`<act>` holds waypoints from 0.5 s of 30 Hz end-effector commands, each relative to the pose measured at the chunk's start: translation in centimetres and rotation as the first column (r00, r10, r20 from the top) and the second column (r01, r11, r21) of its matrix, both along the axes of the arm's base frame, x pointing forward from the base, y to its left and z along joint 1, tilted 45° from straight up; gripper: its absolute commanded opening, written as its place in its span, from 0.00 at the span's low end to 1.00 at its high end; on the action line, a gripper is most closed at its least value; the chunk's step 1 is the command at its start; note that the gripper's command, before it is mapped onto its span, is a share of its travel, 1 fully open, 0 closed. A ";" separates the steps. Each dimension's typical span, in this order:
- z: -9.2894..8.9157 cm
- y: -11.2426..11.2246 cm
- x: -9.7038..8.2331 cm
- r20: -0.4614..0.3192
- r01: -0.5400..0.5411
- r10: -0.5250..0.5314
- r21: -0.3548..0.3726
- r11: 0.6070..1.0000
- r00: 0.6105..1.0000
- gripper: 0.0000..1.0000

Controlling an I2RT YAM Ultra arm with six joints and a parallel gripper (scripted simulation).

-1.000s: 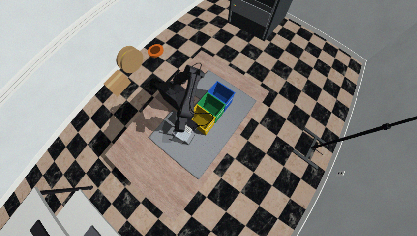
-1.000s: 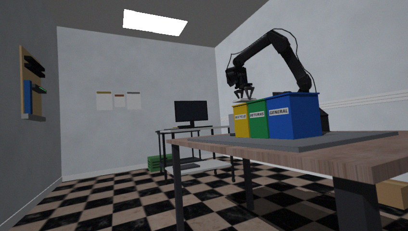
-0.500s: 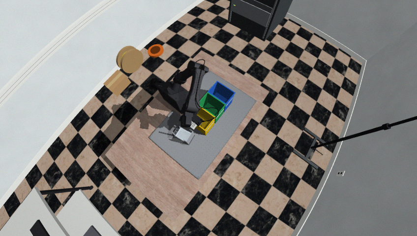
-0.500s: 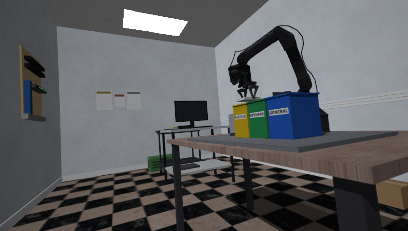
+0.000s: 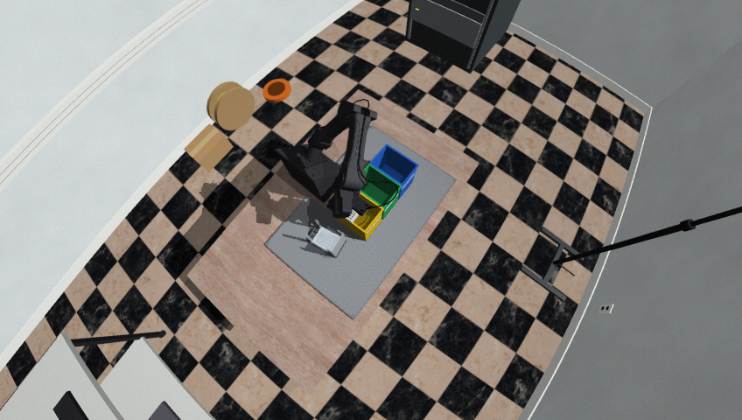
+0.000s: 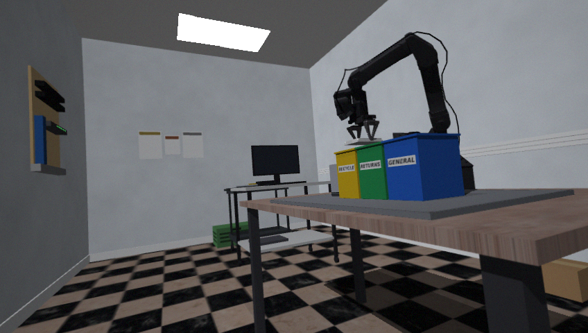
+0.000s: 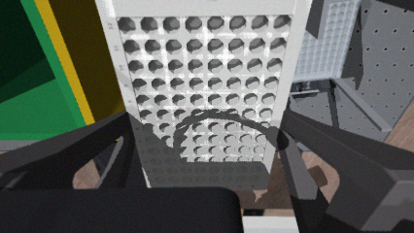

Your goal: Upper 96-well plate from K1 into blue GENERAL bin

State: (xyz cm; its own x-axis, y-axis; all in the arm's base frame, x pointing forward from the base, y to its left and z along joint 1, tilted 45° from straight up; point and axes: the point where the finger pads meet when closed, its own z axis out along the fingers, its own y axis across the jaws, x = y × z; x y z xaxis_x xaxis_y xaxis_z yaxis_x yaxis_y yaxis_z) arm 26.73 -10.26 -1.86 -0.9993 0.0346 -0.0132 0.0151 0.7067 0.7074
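My gripper is shut on the upper 96-well plate, a white plate with rows of round wells. I hold it level above the yellow bin, close to the green bin; it also shows in the exterior view just over the bin rims. The blue bin labelled GENERAL stands at the far end of the row. The stack rack K1 stands on the grey mat with the lower plate in it, also in the wrist view. All three bins stand upright.
The bins read RECYCLE, RETURNS and GENERAL, side by side on the grey mat. The arm's base sits behind them. A desk with a monitor stands beyond the table.
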 end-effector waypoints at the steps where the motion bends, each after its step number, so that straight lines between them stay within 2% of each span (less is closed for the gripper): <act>1: 1.7 0.8 0.2 0.003 0.030 -0.030 0.008 1.000 1.000 0.00; 6: 2.9 2.0 0.4 0.003 0.030 -0.030 0.008 1.000 1.000 0.00; 9: 3.1 1.7 0.3 0.003 0.050 -0.050 0.008 0.999 0.999 0.00; 15: 4.5 3.6 0.7 0.002 0.030 -0.030 0.008 1.000 1.000 0.00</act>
State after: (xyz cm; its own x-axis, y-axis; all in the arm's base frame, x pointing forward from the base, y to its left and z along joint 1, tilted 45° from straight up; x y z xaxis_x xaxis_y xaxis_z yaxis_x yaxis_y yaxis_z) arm 27.37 -7.42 1.10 -0.9992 0.0373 -0.0163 0.0150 0.7094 0.7046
